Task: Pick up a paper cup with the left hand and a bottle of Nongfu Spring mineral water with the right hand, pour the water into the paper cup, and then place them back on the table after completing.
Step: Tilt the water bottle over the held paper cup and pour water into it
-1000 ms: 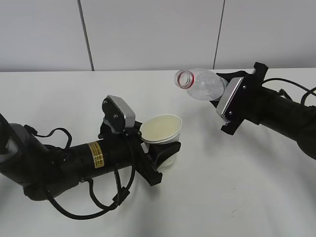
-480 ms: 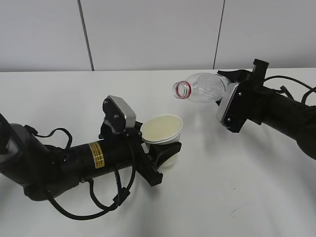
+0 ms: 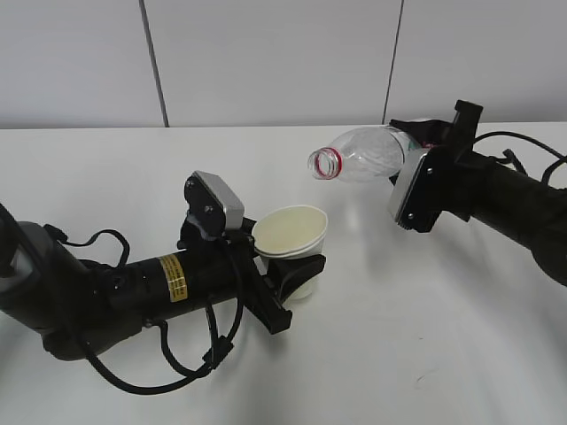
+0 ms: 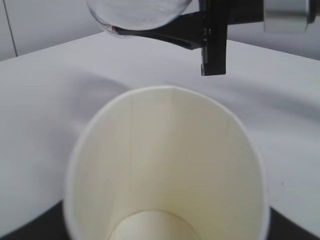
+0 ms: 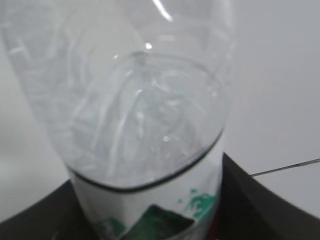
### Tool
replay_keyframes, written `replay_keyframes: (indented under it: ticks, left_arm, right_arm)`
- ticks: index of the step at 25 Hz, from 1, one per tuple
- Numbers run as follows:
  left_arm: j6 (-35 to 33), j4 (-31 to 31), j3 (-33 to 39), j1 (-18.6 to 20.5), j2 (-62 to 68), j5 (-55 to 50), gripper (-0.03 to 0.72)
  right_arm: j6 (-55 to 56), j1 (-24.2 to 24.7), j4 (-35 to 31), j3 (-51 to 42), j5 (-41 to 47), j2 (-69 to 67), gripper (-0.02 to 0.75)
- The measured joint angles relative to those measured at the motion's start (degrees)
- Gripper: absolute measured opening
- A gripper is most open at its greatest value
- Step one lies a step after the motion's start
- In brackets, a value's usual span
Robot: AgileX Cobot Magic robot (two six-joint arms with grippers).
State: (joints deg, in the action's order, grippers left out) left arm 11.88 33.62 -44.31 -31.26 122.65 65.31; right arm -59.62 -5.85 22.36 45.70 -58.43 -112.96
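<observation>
Plain white worktop [image 3: 416, 310] under a grey panelled wall [image 3: 266, 62]. One paper cup [image 3: 291, 237], one bottle [image 3: 363, 155], two arms. Left pincer [image 3: 288, 274] clamped around the cup's lower wall, holding it upright just above the worktop, mouth open and cream inside. Right pincer [image 3: 409, 140] closed on the bottle's labelled body, holding it nearly level in the air, red-ringed open neck [image 3: 325, 163] pointing left, above and to the right of the cup, well apart from it. Cup interior [image 4: 165, 170] apparently dry in the left wrist view.
</observation>
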Motion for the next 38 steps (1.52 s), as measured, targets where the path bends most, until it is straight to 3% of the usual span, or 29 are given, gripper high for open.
replay_keyframes:
  ticks: [38]
  left_arm:
    - [0.00, 1.05, 0.00, 0.00, 0.00, 0.00, 0.386]
  right_arm:
    - [-9.88, 0.00, -0.69, 0.00, -1.37, 0.00, 0.423]
